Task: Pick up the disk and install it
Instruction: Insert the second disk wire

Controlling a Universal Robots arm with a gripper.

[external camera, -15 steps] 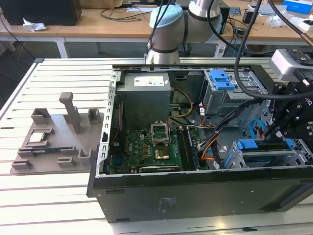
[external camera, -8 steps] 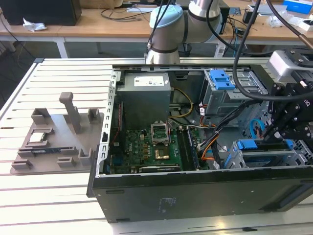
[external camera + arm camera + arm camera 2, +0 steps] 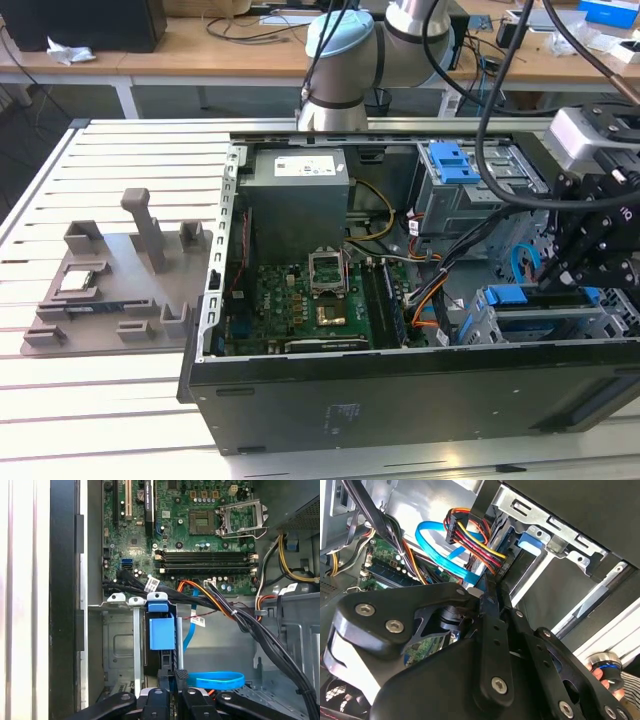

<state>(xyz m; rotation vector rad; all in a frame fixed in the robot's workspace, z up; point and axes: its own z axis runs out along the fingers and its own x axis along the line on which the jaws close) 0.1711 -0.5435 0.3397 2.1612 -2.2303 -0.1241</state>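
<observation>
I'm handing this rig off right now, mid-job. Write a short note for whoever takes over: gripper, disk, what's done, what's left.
Gripper: down inside the open case at the drive cage, at the disk's near end; open or shut cannot be told.
Disk: edge-on in the cage slot, blue carrier end showing in the first wrist view.
Done: disk picked up and entered into the slot.
Left: full seating is not confirmed, and the gripper is not yet clear of the cage.

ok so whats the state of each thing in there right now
computer case: side open, lying flat
disk: standing on edge in the drive cage slot
gripper: at the disk's end
CPU socket: empty, latch frame raised
blue SATA cable: looped loose
</observation>
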